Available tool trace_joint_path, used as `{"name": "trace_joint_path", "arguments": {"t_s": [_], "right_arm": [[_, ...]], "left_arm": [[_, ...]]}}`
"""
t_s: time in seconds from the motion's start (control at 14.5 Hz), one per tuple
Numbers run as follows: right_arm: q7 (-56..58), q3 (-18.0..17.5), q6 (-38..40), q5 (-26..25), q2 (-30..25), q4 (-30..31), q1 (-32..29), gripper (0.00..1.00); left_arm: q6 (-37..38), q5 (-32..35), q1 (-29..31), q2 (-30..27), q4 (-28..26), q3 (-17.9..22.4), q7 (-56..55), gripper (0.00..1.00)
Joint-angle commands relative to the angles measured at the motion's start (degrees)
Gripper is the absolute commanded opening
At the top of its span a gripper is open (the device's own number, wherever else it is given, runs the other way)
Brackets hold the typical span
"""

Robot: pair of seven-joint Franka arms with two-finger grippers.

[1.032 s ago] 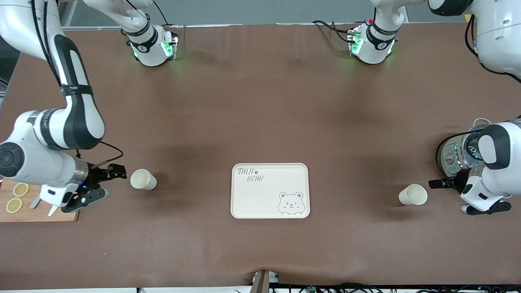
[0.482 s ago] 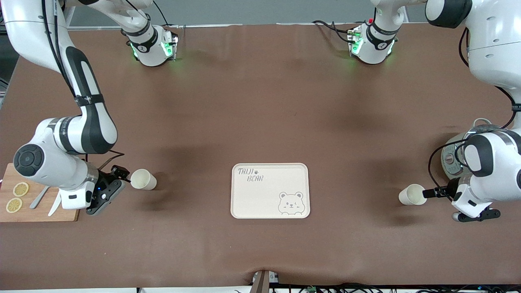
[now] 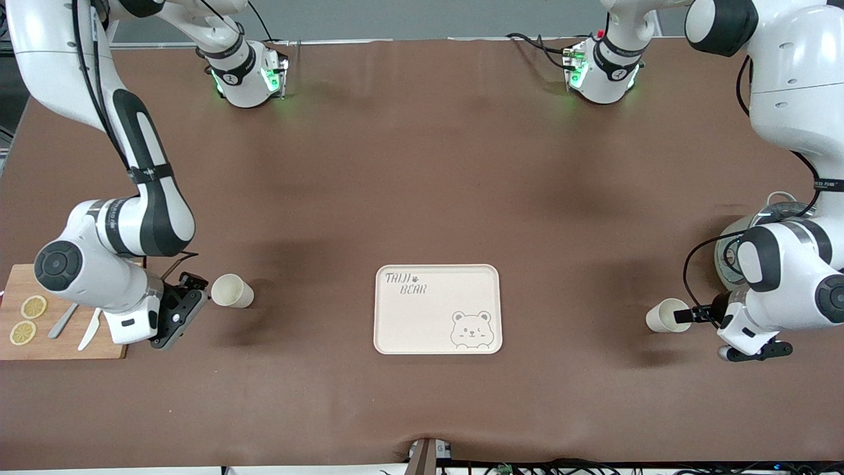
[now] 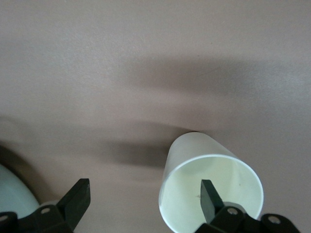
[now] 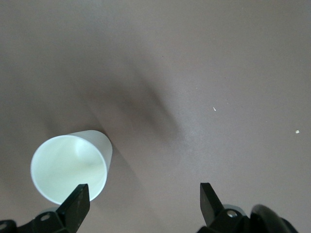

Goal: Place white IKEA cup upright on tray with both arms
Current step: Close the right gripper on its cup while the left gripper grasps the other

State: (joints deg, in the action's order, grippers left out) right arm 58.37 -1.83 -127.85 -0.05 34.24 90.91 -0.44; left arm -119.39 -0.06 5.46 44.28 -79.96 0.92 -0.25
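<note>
The cream-white tray (image 3: 437,309) with "TAIJI BEAR" lettering lies mid-table and holds nothing. Two white cups lie on their sides. One cup (image 3: 232,291) is toward the right arm's end; my right gripper (image 3: 190,300) is still well above the table, near its mouth, open. In the right wrist view this cup (image 5: 70,167) sits just off one finger (image 5: 77,201) of my right gripper (image 5: 143,199). The other cup (image 3: 667,315) is toward the left arm's end. My left gripper (image 3: 697,322) is open at its mouth. In the left wrist view, my left gripper (image 4: 144,196) has one finger (image 4: 209,194) in front of the cup's (image 4: 194,155) opening.
A wooden cutting board (image 3: 66,343) with lemon slices and a knife lies at the right arm's end, under the right wrist. A metal and glass pot (image 3: 728,247) stands at the left arm's end, partly hidden by the left arm.
Both arms have lowered and moved in toward their cups. The left gripper's finger now reaches its cup's mouth. The right gripper has turned near its cup. The cups and tray have not moved.
</note>
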Motion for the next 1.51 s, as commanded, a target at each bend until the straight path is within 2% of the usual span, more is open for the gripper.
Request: {"name": "trace_joint_path", "arguments": {"t_s": [0.0,0.07,0.28,0.41,0.48,0.76,1.17,1.45], "right_arm": [[1.9,-0.5,-1.3,-0.6,1.0,0.1,-0.5,1.00],[2.4,-0.5,-2.1,-0.6,1.6,0.2,-0.5,1.00],[3.2,-0.6,-3.1,-0.5,2.2,0.4,-0.3,1.00],[3.2,-0.6,-3.5,-0.5,2.3,1.1,0.1,1.00],[3.2,-0.7,-4.2,-0.5,2.3,1.5,0.3,1.00],[3.2,-0.8,-8.2,-0.4,2.3,4.6,1.0,1.00],[3.2,-0.8,-11.0,-0.4,2.4,7.1,1.4,1.00],[3.2,-0.9,-12.2,-0.4,2.9,7.5,1.3,1.00]], "left_arm": [[-0.6,-1.1,-0.2,0.5,0.6,0.0,-0.2,1.00],[-0.6,-1.4,-0.2,0.5,0.6,0.0,-0.2,0.99],[-0.6,-3.1,-0.1,0.5,0.6,0.0,-0.3,0.56],[-0.6,-3.1,-0.1,0.5,0.6,0.0,-0.5,0.30],[-0.6,-3.1,-0.1,0.4,0.6,0.0,-0.8,0.22],[-0.6,-3.0,-0.2,0.4,0.6,0.0,-2.0,0.00],[-0.6,-3.0,-0.3,-0.2,0.9,0.0,-2.0,0.00],[0.0,-2.8,-0.4,-2.6,1.1,-0.1,-1.7,0.00]]}}
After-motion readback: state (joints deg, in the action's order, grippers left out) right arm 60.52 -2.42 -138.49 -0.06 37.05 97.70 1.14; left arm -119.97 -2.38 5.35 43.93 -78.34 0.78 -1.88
